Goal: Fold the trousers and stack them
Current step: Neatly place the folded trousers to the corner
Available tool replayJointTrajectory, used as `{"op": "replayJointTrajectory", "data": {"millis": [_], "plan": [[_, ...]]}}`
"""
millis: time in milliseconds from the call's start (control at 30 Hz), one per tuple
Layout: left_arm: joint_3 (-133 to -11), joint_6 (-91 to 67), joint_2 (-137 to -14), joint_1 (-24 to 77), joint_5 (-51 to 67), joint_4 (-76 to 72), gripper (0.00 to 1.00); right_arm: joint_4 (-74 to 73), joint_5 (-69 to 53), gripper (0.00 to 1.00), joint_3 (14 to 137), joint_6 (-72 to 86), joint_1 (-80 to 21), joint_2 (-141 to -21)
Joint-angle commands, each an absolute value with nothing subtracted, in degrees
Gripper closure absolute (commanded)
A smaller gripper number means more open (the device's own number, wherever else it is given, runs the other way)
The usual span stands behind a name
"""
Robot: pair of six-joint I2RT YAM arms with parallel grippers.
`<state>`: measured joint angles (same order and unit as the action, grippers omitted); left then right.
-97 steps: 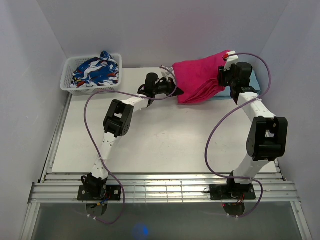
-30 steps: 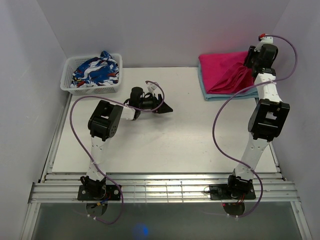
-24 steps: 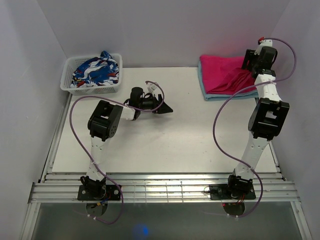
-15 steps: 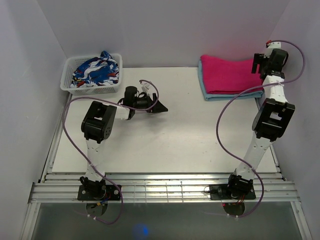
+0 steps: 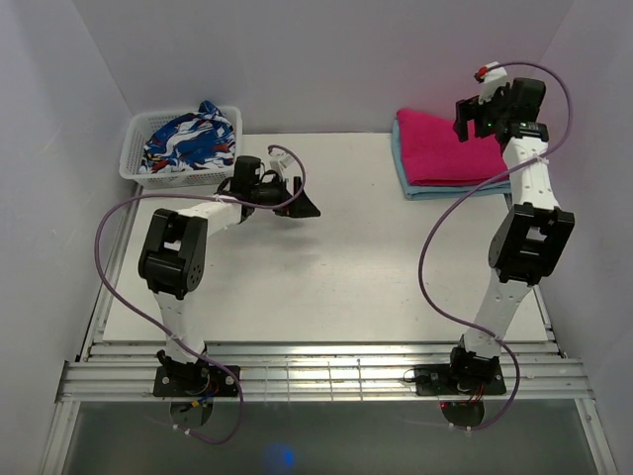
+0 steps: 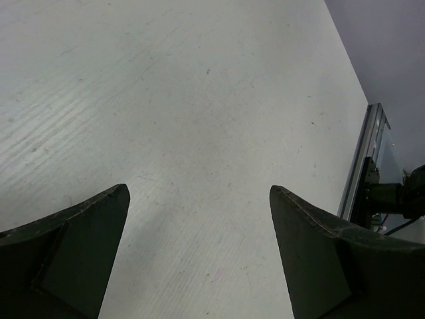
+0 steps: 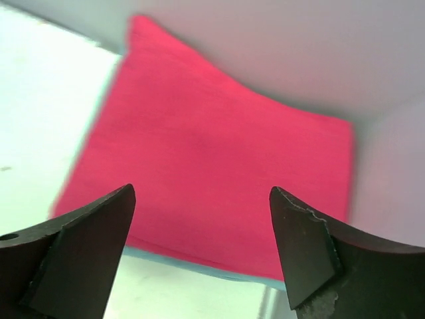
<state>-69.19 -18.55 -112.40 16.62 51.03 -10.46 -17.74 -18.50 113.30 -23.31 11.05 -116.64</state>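
Trousers lie folded on a blue cloth (image 5: 445, 191) at the far right of the surface (image 5: 346, 267). Any retreat should go straight up, I judge, so no finger drags the fold. The right tool (image 5: 473, 117) hangs above them, wide open and empty. The left tool (image 6: 198, 189) gapes, empty, over the surface further left.

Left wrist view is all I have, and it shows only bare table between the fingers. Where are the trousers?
Observer: The trousers lie folded at the table's far right corner, on top of a light blue cloth.
Operator: Is the right gripper holding them?
Observer: No. The right gripper hangs open above them, with nothing between its fingers.
Operator: Anything else out there?
Observer: A blue-white-red patterned garment sits in a white basket at the far left corner.
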Motion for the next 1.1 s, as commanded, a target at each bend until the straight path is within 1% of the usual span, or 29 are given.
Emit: {"op": "replayJointTrajectory", "data": {"millis": [0,67,100,133,200,267,300,333,367,400,467,500,533,567,600,700,833,933,1067], "plan": [[-77.85,-6.0,-107.58,14.78,45.1,13.94,0.02,-27.5,-24.87,0.09,114.62,-23.73,6.78,-116.99],[-80.33,-4.31,-105.14,12.84,42.56,19.13,0.02,-28.47,-24.09,0.02,110.23,-24.08,3.54,-113.65],[-80.16,-5.0,-103.99,10.05,42.02,19.51,0.02,-29.43,-23.3,0.04,108.56,-24.69,2.3,-112.25],[-79.98,-5.62,-102.93,8.37,41.75,19.95,0.02,-30.14,-22.77,0.09,107.07,-25.05,1.24,-109.37],[-80.85,-5.63,-100.3,3.37,41.75,22.93,0.02,-30.76,-22.84,0.1,102.23,-24.09,-1.74,-106.36],[-81.47,-4.75,-98.88,0.19,42.36,25.65,0.02,-30.5,-24.08,0.1,97.07,-19.09,-1.76,-101.79],[-81.56,-2.4,-97.14,-3.48,40.71,26.88,0.02,-30.59,-23.12,0.1,95.38,-17.07,-1.76,-100.39],[-81.48,-0.55,-96.25,-4.56,39.3,27.94,0.02,-30.85,-22.25,0.1,93.62,-14.18,-1.84,-97.76],[-80.95,2.08,-95.11,-5.18,37.63,29.78,0.02,-31.28,-21.45,0.1,91.6,-13.72,-1.76,-96.6],[-79.21,5.76,-92.84,-5.53,31.96,30.49,0.02,-31.9,-20.66,0.1,87.58,-13.45,-1.67,-95.29],[-76.66,9.56,-90.1,-5.54,27.62,32.43,0.02,-34.18,-21.61,0.1,82.91,-15.72,-1.06,-91.25],[-72.55,11.49,-88.52,-5.54,25.94,32.43,0.02,-34.71,-22.67,0.1,77.05,-16.95,-0.97,-89.23],[-70.07,13.78,-84.59,-5.54,23.67,31.74,0.02,-34.54,-22.41,0.1,73.86,-18.09,-0.97,-84.95],[-67.53,14.58,-82.55,-5.54,22.77,31.29,0.02,-33.58,-22.24,0.1,70.52,-19.5,-0.97,-82.73],[-62.8,15.37,-80.62,-5.54,22.33,31.03,0.02,-32.97,-21.45,0.1,64.22,-20.21,-0.97,-80.18],[-55.67,17.14,-74.54,-5.54,21.45,31.11,0.02,-29.71,-18.64,0.1,54.1,-21.44,-1.05,-68.69],[-51.34,17.93,-68.57,-5.54,21.09,31.11,0.02,-30.23,-17.31,0.1,48.71,-23.29,-1.05,-61.28],[-50.45,17.49,-65.48,-5.54,21.36,30.94,0.02,-31.37,-16.79,0.1,46.77,-23.64,-1.05,-58.37],[-50.97,17.14,-64.25,-5.54,22.67,31.64,0.02,-31.64,-17.66,0.1,45.36,-23.12,-0.97,-56.25]]}}
